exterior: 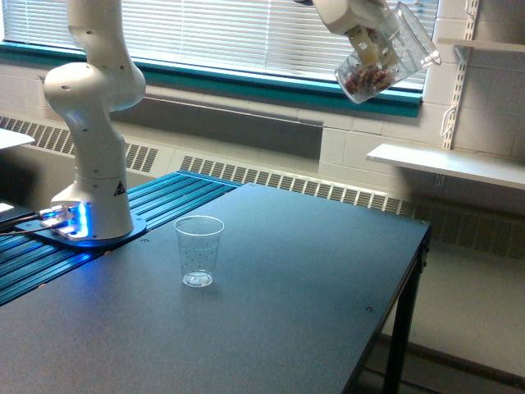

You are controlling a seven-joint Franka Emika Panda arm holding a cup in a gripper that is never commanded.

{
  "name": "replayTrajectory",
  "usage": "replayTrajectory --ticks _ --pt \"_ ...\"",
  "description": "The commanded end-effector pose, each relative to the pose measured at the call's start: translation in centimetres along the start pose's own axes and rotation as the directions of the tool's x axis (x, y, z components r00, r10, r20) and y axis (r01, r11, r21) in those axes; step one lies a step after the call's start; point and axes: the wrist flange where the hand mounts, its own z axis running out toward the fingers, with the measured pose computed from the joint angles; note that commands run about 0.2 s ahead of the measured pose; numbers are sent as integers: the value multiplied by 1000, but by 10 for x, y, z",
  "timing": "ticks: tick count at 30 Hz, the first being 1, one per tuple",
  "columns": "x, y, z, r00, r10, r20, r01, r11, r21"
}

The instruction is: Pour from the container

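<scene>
The container [392,56], a clear wide jug with a small spout on its rim, hangs high at the exterior view's upper right, tilted with its rim up and to the right. Brownish-red bits lie in its lower rounded end. My gripper [367,37] is shut on the container; its fingers are mostly hidden behind the plastic. A smaller clear speckled cup [198,250] stands upright on the dark table [328,312], far below and to the left of the container. The cup looks empty.
The white arm base [94,197] with blue lights stands on the table's left. The table edge runs down the right side. White wall shelves [447,164] sit at right behind the container, window blinds [246,33] behind.
</scene>
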Motion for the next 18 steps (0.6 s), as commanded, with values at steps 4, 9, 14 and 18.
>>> replayTrajectory --ticks 4,9,14,18 --pt "-40 32 -17 964 195 180 -192 981 -37" --pt "-47 85 -26 953 233 192 -213 969 -124" --pt "-56 129 -41 933 308 187 -281 946 -160" --pt "-67 168 -34 902 385 197 -345 915 -209"
